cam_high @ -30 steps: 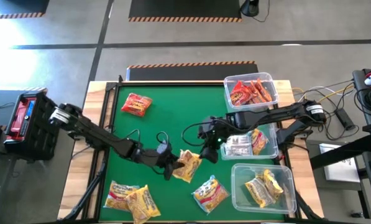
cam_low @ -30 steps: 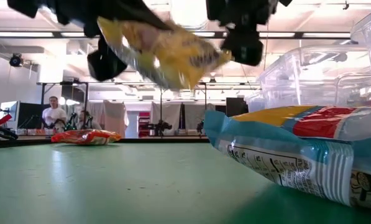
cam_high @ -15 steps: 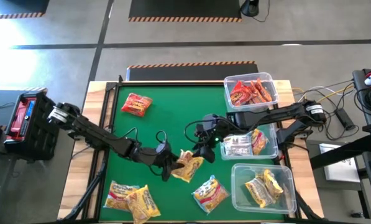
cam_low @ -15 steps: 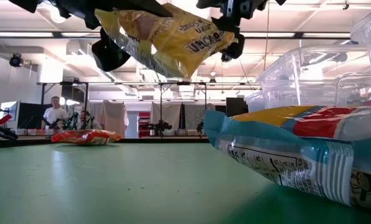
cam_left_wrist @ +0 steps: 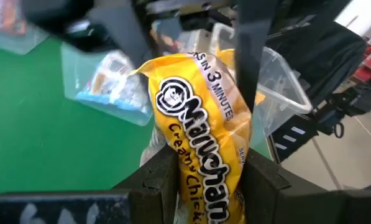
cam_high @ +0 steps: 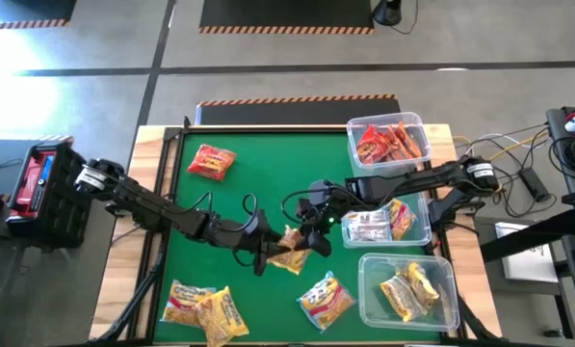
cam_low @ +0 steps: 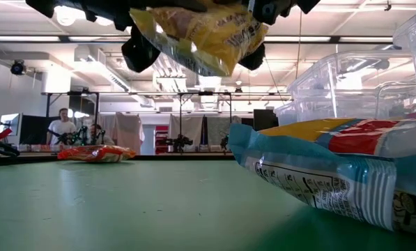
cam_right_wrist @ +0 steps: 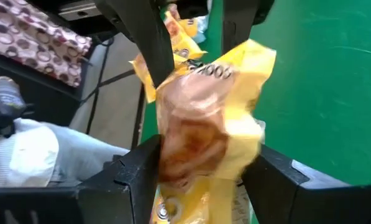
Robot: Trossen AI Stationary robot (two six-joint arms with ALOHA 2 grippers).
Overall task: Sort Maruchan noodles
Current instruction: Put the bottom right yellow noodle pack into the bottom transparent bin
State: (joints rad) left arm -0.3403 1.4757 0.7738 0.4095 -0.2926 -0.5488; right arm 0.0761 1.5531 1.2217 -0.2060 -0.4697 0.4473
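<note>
Four noodle packets are seen loose on the green table: one red packet, two yellow ones and a blue-and-white one. Three clear bins hold more. A fifth yellow packet is held above mid-table, pinched by the left gripper, both arms being stretched inward. The right gripper is spread around the packet's other end.

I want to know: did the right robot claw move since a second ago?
Yes. The right gripper slid away from the middle bin, onto the yellow packet held by the left gripper.
</note>
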